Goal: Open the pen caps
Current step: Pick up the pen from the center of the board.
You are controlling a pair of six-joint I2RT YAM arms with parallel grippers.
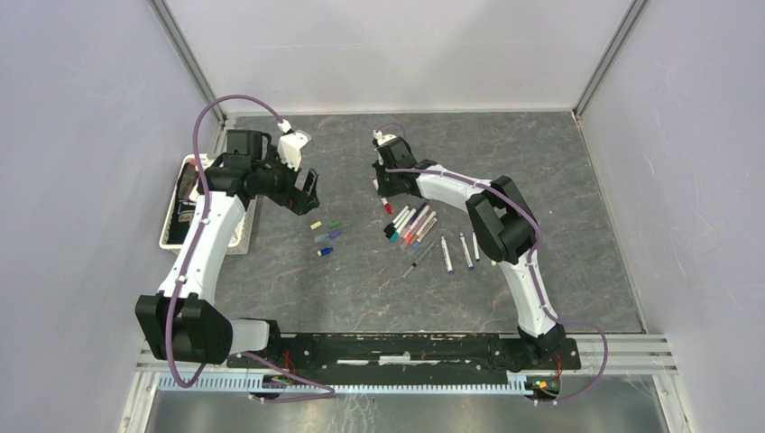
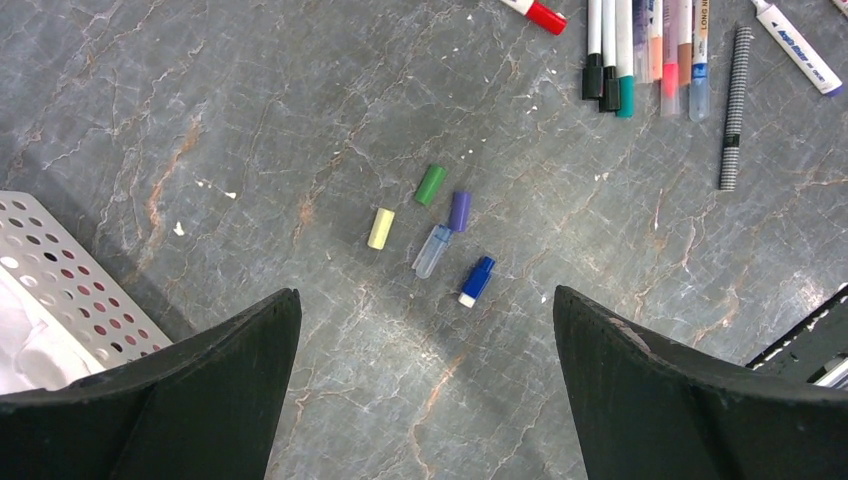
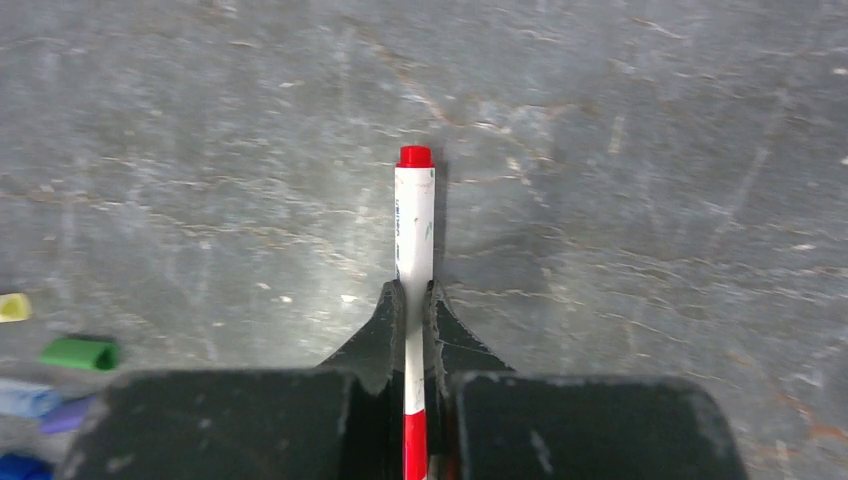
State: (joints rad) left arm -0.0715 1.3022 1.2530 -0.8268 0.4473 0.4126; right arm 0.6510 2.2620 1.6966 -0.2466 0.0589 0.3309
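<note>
Pen point(image 3: 414, 220) with red ends tight in right gripper point(image 3: 415, 297), barrel print unreadable; left gripper point(image 2: 425, 295) wide open over loose caps point(image 2: 431, 185).

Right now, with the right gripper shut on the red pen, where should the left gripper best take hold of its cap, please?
Probably grip the red cap across its sides, coming from the left. It juts free of the right gripper, which pinches the red pen by its white barrel, and the left gripper stands open on that side.
</note>
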